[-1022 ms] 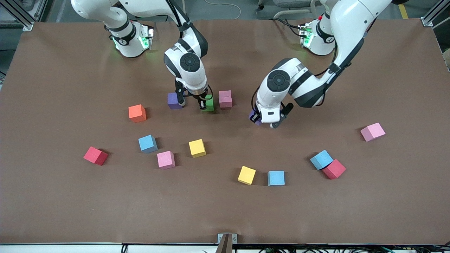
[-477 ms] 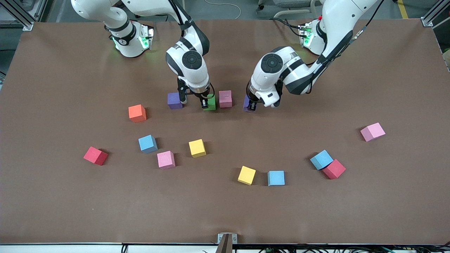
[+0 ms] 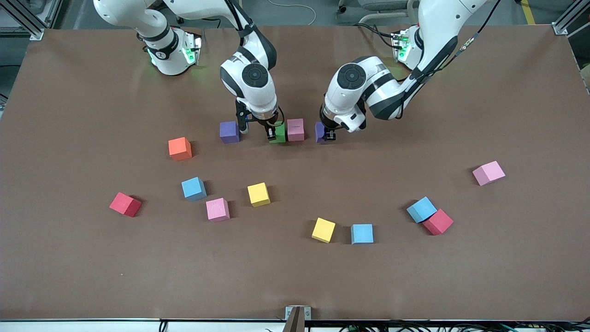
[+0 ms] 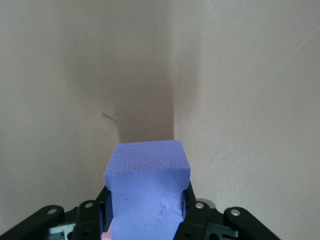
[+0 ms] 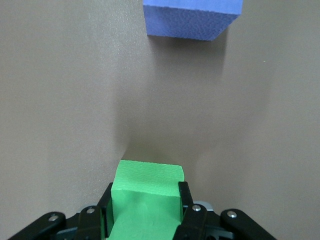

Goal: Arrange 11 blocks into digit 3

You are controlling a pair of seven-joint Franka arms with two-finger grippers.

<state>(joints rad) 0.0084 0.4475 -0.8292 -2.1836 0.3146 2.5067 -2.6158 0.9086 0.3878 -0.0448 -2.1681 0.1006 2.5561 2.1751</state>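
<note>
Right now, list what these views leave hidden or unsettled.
- Front view: the right gripper covers part of the green cube; touching the pink cube or not, unclear.
- Front view: the left gripper hides much of its purple cube.
- Both wrist views: cube undersides hidden; resting on the table or lifted, unclear.

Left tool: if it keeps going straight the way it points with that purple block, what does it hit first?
Most likely the bare table. The left tool, shut on the purple block, points down at the brown surface, and its wrist view shows nothing else ahead.
</note>
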